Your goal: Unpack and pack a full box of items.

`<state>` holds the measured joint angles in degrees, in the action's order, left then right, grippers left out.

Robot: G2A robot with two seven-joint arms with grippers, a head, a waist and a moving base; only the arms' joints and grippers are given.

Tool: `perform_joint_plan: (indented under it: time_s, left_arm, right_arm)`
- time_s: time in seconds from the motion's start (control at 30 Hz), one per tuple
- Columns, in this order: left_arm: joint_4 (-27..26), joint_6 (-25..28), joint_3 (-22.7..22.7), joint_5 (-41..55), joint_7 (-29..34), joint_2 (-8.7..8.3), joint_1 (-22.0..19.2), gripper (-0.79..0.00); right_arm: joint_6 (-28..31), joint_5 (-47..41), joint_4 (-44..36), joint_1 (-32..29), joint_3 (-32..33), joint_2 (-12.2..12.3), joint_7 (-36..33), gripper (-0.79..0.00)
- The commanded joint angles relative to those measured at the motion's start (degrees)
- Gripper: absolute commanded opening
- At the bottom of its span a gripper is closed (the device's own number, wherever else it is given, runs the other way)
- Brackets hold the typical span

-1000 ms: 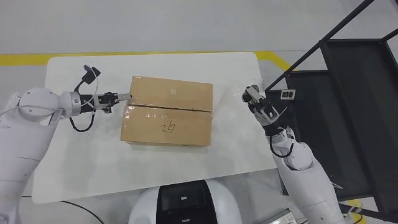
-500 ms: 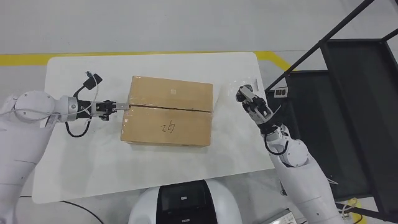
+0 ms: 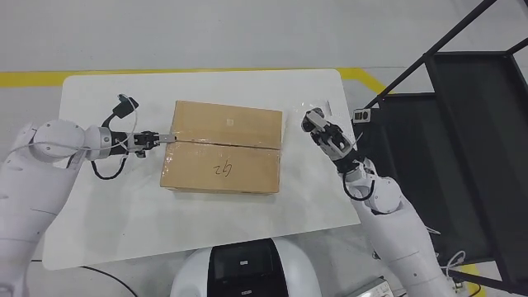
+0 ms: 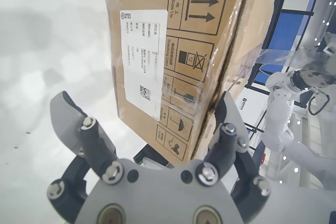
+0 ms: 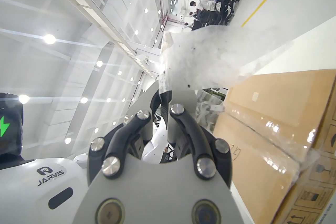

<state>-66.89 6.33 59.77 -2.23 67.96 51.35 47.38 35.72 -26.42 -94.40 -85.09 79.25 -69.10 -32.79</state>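
A taped cardboard box (image 3: 223, 147) lies in the middle of the white table (image 3: 107, 214). My left gripper (image 3: 165, 139) is at the box's left end, level with the top seam. In the left wrist view the left gripper (image 4: 145, 107) is open, with one finger (image 4: 228, 114) against the box (image 4: 183, 33) edge where the seam ends. My right gripper (image 3: 318, 124) is just off the box's right end. It is shut on a strip of clear tape (image 5: 210, 51) that still runs down to the box (image 5: 275, 130) seam; the right gripper (image 5: 168, 96) pinches the strip's free end.
A black metal rack (image 3: 462, 132) stands beside the table on the right, close behind the right arm. A yellow floor line (image 3: 33, 77) runs behind the table. Bare table lies in front of and left of the box.
My right gripper has moved left toward the box with the tape in it. My left gripper has come down a little at the box's left end.
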Motion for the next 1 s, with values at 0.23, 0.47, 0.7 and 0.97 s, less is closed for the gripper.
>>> perform_joint_plan:
  time_s: [0.23,0.47,0.7,0.97]
  left_arm:
    - [0.3,-0.1,-1.1,-0.5,-0.1,0.42,-0.4,0.000]
    - [-0.2,0.0,-1.5,-1.0,-0.1,0.57,-0.3,0.000]
    - [-0.3,-0.1,-1.4,-1.3,0.0,0.59,-0.2,0.000]
    - [-0.9,-0.2,-1.2,-1.1,-0.1,0.59,0.2,0.000]
  right_arm:
    - [-2.6,-0.2,5.5,7.9,-7.3,-1.1,-3.2,-0.785]
    - [-3.1,-1.5,13.1,15.7,-15.0,-2.8,-6.0,-0.785]
    - [-5.3,-0.4,19.5,21.2,-20.3,-4.3,-8.2,-0.785]
    - [-7.8,1.6,23.4,24.9,-25.6,-5.9,-9.5,-0.785]
